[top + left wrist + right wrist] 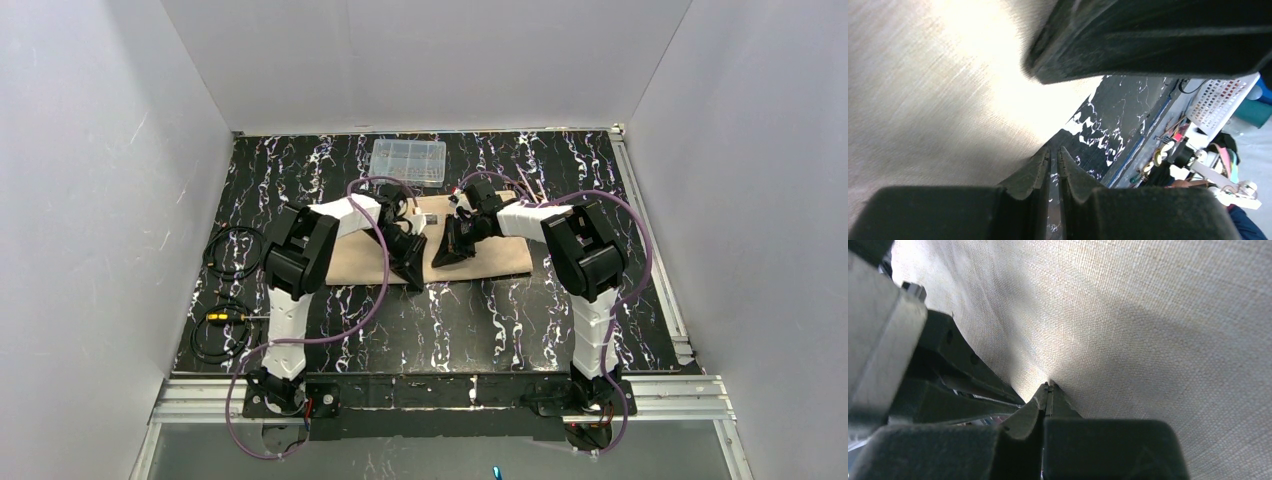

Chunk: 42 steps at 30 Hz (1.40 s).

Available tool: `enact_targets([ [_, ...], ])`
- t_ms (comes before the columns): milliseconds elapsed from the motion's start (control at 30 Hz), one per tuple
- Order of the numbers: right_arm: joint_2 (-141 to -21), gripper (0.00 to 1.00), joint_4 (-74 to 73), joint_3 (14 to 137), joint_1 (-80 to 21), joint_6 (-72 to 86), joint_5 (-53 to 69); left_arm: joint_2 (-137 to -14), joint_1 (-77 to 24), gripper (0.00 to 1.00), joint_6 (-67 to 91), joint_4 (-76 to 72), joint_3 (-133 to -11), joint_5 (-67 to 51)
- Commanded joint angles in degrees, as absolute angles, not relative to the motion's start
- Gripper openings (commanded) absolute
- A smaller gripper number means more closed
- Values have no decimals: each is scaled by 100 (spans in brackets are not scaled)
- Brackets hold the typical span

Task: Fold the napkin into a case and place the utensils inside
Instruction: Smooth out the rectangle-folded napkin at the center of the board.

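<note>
The beige napkin [490, 255] lies spread flat on the marble table, with both grippers down on its front middle. My left gripper [414, 278] is at the napkin's [923, 100] front edge. Its jaws stand a narrow slit apart [1054, 152], and only table shows through the slit. My right gripper [441, 261] is shut, its tips [1049, 385] pressed into the weave of the napkin [1148, 330] and pinching it. Thin copper-coloured utensils [537, 190] show behind the right arm, partly hidden by it.
A clear plastic compartment box [408, 160] stands at the back of the table behind the napkin. Coiled black cables [232, 250] lie on the left side. The left arm's dark link [948, 375] sits close beside my right fingers.
</note>
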<state>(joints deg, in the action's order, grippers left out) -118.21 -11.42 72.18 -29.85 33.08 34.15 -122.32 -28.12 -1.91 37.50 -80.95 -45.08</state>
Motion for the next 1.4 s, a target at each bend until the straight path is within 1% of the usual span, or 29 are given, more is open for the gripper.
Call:
enact_targets([
  [0,-11843,1,-1341,6998,-2961,3056,2765,-12334,-2377,9,-389,4244,-8039,-4760],
  [100,-11813,1,-1340,6971,-2959,3050,2737,-12509,-1984,9,-464,4600,-8088,-5226],
  [200,-11808,1,-1340,6946,-2957,3047,2715,-12698,-1704,9,-652,4999,-8180,-5341],
  [433,-11783,1,-1436,6985,-2960,3001,2626,-13001,-1159,6,-1042,5894,-8435,-4904],
  [833,-11821,1,-1536,7002,-2928,2896,2543,-12462,-141,6,-2072,6718,-8161,-4069],
  [933,-11838,1,-1493,7000,-2929,2912,2576,-12241,-97,8,-2333,6754,-8318,-3973],
  [1067,-11873,1,-1347,7046,-2935,3028,2734,-12001,-171,13,-2348,6802,-8794,-4310],
  [1133,-11849,1,-1371,7143,-2931,3048,2721,-11853,-244,14,-2446,6922,-8974,-4421],
  [1233,-11781,1,-1528,7289,-2934,3033,2707,-11545,-321,15,-2715,7088,-8877,-4402],
  [1367,-11573,1,-1590,7576,-2928,3079,2836,-11381,-352,14,-3182,7338,-8420,-4052],
])
